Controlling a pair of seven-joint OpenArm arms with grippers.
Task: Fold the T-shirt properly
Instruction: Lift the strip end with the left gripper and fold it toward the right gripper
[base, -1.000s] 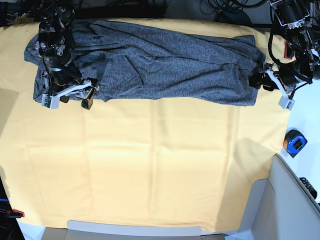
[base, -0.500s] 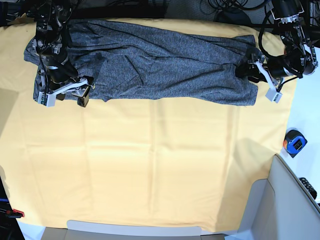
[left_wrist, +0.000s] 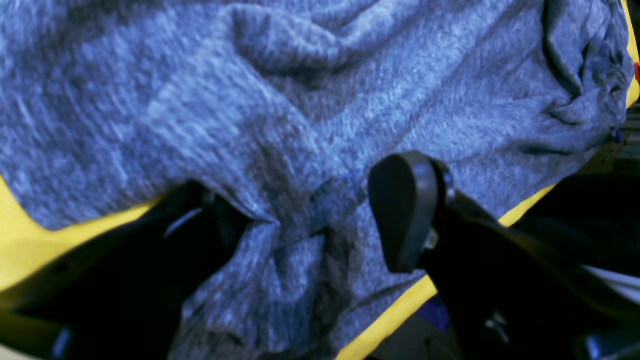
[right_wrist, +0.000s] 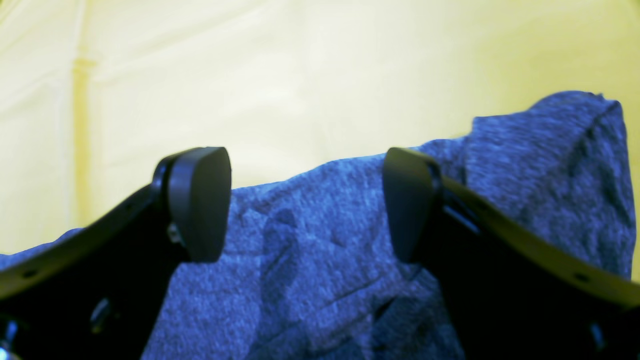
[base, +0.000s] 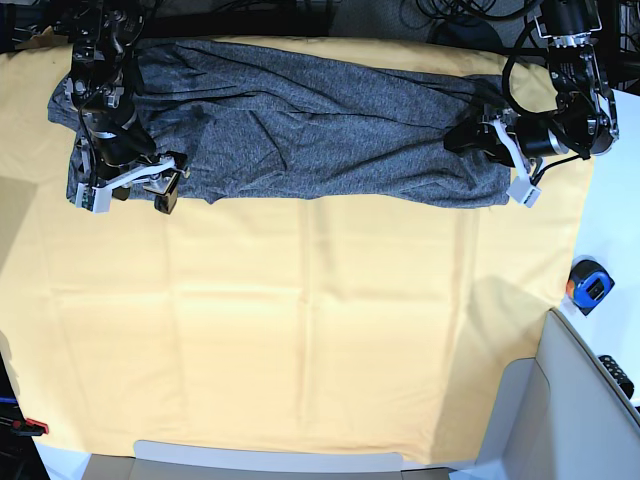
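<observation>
The heather-grey T-shirt (base: 300, 125) lies stretched in a long wrinkled band across the far part of the yellow cloth (base: 300, 320). My left gripper (base: 488, 165) is at its right end, open. In the left wrist view, the left gripper (left_wrist: 305, 220) has bunched shirt fabric (left_wrist: 280, 100) between its jaws, and cloth drapes over one finger. My right gripper (base: 130, 198) hovers at the shirt's left near corner. In the right wrist view, the right gripper (right_wrist: 305, 205) stands open above the shirt's edge (right_wrist: 325, 260), with nothing pinched.
A blue and orange tape measure (base: 590, 283) lies off the cloth at the right. A grey bin or seat (base: 560, 400) fills the near right corner. Cables run along the back edge. A small red item (base: 25, 427) sits near left.
The left gripper has moved left from beside the cloth's edge onto the shirt's right end, bunching it slightly. The right gripper barely moved.
</observation>
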